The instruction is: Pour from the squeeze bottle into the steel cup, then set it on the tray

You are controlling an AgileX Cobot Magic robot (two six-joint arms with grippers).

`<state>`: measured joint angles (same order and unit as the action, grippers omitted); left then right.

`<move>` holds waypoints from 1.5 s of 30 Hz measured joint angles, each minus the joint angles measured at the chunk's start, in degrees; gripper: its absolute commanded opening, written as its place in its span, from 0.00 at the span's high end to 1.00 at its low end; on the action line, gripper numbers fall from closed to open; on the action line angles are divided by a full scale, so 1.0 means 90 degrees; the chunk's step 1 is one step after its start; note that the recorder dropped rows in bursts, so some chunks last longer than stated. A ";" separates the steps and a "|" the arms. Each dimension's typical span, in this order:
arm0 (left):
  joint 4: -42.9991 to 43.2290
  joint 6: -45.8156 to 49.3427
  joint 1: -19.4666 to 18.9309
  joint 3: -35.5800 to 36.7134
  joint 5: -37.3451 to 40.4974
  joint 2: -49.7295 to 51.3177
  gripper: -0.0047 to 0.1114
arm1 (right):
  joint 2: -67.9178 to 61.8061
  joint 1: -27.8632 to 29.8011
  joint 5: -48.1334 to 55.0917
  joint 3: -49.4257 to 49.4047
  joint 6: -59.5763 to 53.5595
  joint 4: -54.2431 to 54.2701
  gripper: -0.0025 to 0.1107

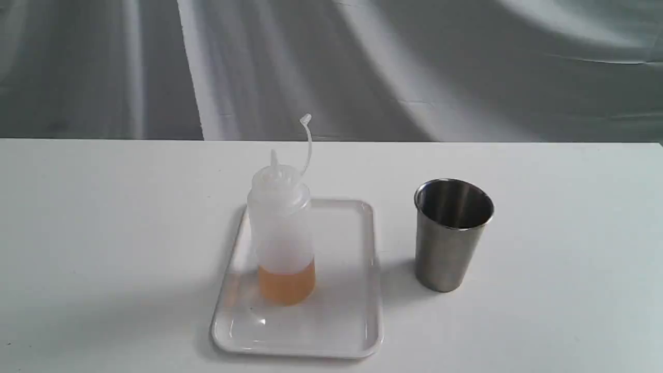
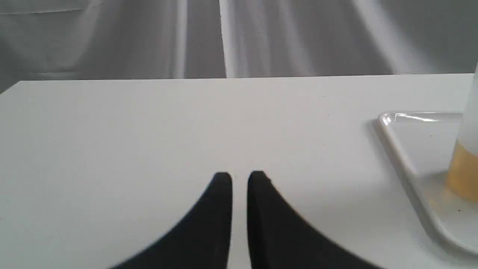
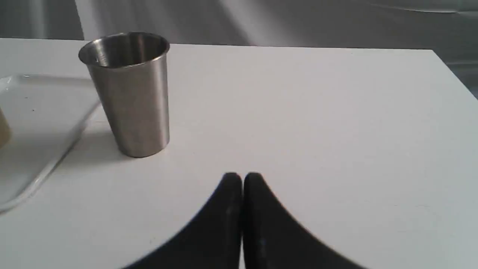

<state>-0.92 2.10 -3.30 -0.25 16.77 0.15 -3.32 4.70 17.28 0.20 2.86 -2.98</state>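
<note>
Nearest its camera, the left gripper (image 2: 240, 175) hovers empty over the table (image 2: 149, 123), fingers at a thin slit; reaching like that, it could topple the squeeze bottle (image 1: 282, 228), upright and uncapped on the tray (image 1: 295, 353). Just right of the tray stands the steel cup (image 1: 450, 243); the right gripper (image 3: 242, 175), likewise closed and empty, might clip it.

Squeeze bottle (image 1: 282, 233) upright on tray (image 1: 352, 321), steel cup (image 1: 450, 235) beside

Left claw (image 2: 239, 178), right claw (image 3: 242, 178): closed
</note>
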 measured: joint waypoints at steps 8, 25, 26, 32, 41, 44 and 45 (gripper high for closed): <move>0.0000 0.0000 0.0000 0.0000 0.0000 0.0000 0.89 | 0.0000 0.0640 0.0040 0.0000 0.0000 0.0172 0.98; 0.0000 0.0000 0.0000 0.0000 0.0000 0.0000 0.89 | 0.0000 0.0674 0.0048 0.0000 0.0025 0.0208 0.98; 0.0000 0.0000 0.0000 0.0000 0.0000 0.0000 0.89 | 0.0000 0.0674 0.0048 0.0000 0.0025 0.0208 0.98; 0.0000 0.0000 0.0000 0.0000 0.0000 0.0000 0.89 | 0.0000 0.0674 0.0048 0.0000 0.0025 0.0208 0.98; 0.0000 0.0000 0.0000 0.0000 0.0000 0.0000 0.89 | 0.0000 0.0674 0.0048 0.0000 0.0025 0.0208 0.98; 0.0000 0.0000 0.0000 0.0000 0.0000 0.0000 0.89 | 0.0000 0.0674 0.0048 0.0000 0.0025 0.0234 0.98; 0.0000 0.0000 0.0000 0.0000 0.0000 0.0000 0.89 | 0.0000 0.0674 0.0048 0.0000 0.0025 0.0240 0.98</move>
<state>-0.92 2.10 -3.30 -0.25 16.77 0.15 -3.32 10.77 17.71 0.20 3.09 -0.82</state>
